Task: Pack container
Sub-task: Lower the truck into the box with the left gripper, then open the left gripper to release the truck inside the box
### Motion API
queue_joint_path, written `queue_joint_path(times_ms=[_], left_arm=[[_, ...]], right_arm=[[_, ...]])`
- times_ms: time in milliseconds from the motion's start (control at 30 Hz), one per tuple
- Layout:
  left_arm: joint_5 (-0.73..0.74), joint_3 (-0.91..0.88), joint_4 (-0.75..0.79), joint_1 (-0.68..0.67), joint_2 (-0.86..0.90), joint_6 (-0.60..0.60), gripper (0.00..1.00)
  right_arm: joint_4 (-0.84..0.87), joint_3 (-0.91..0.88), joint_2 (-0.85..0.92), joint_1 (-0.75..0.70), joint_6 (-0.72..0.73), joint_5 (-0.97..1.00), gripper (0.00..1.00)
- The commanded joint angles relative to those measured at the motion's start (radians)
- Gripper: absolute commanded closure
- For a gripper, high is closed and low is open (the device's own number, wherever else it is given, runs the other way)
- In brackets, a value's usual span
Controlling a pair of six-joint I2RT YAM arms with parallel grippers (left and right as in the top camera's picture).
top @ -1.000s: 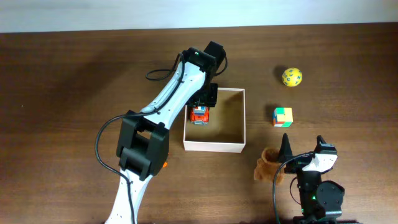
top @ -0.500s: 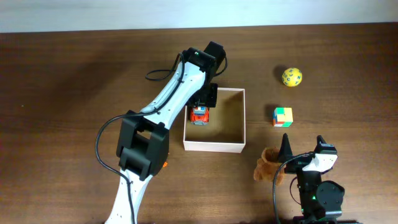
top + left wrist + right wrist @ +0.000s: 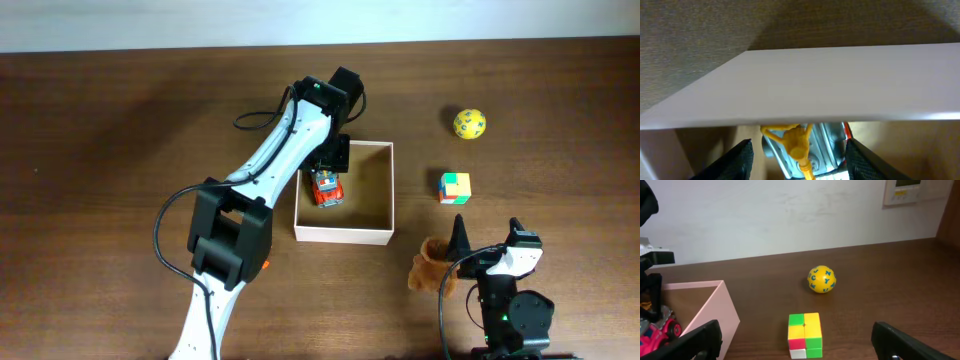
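Left pincer (image 3: 333, 162): I reach it over the container's 10 o'clock corner. It stands moderately wide, with my fingers (image 3: 737, 161) on either side of the toy car. A gap shows beside one finger, so I am not gripping the car.
Right pincer (image 3: 488, 238): spread wide and holding nothing, low at the desk's 5 o'clock, pointing toward 12 o'clock.
Container (image 3: 345, 236): square and shallow, white outside and tan inside. It sits flat near the middle of the desk with its open side up.
Toy car (image 3: 325, 187): red with a grey end and a yellow part. It lies inside the container close to the 9 o'clock wall, skewed to the walls.
Puzzle cube (image 3: 455, 187): multicoloured, on the desk at the container's 3 o'clock, apart from it.
Yellow ball (image 3: 469, 123): blue marks, at the container's 2 o'clock, beyond the puzzle cube.
Plush toy (image 3: 432, 265): brown, at the container's 4 o'clock, just beside my right pincer.
Desk (image 3: 120, 150): dark brown wood.
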Motion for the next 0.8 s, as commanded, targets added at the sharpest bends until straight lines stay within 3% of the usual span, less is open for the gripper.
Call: queue_joint_path(times_ms=[0, 233, 333, 500, 767], left_arm=[[-0.026, 0.056, -0.016, -0.005, 0.010, -0.005, 0.39], [-0.067, 0.230, -0.112, -0.005, 0.007, 0.003, 0.39], [-0.054, 0.280, -0.139, -0.011, 0.007, 0.019, 0.49], [0.115, 0.282, -0.142, -0.038, 0.007, 0.089, 0.53], [0.129, 0.263, -0.184, -0.094, 0.007, 0.143, 0.53]], right_arm=[[-0.001, -0.009, -0.010, -0.006, 0.002, -0.002, 0.01], [-0.001, -0.009, -0.010, -0.006, 0.002, -0.002, 0.01], [-0.001, -0.009, -0.010, -0.006, 0.002, -0.002, 0.01], [-0.001, -0.009, -0.010, -0.006, 0.002, -0.002, 0.01], [-0.001, -0.009, -0.010, -0.006, 0.002, -0.002, 0.01]])
